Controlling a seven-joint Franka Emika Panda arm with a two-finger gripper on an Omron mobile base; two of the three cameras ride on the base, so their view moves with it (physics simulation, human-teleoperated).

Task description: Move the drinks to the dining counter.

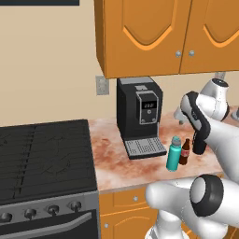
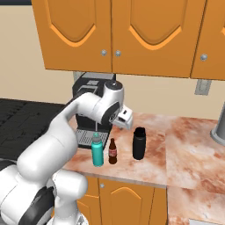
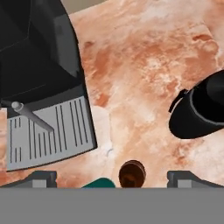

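From the left I see the teal bottle point(image 1: 174, 154), brown bottle point(image 1: 185, 151) and black flask point(image 1: 200, 142) near the worktop's point(image 1: 112, 158) edge; from the right, my gripper point(image 2: 123, 119) hangs released above them; from the hand, the brown bottle's top point(image 3: 132, 173) sits between spread fingertips point(image 3: 43, 178), so I'd grip its light, slippery, likely breakable body.

Setting: domestic kitchen, rendered.
- Wall cabinets point(image 1: 154, 35): orange wood, arched panel doors with small round knobs, across the top of both base views.
- Counter point(image 2: 184, 145): reddish-brown marbled stone, centre to right of frame, over matching orange base cabinet doors point(image 2: 123, 200) along the bottom.
- Stove point(image 1: 44, 161): black gas range with grates and a row of knobs, lower left of the left base view.
- Coffee machine point(image 1: 139, 116): black, with small display and grey drip tray, centre frame against the beige wall.
- Wall socket point(image 1: 102, 85): grey plate, just left of the coffee machine.
- Bottles point(image 2: 105, 151): standing on the counter at centre.
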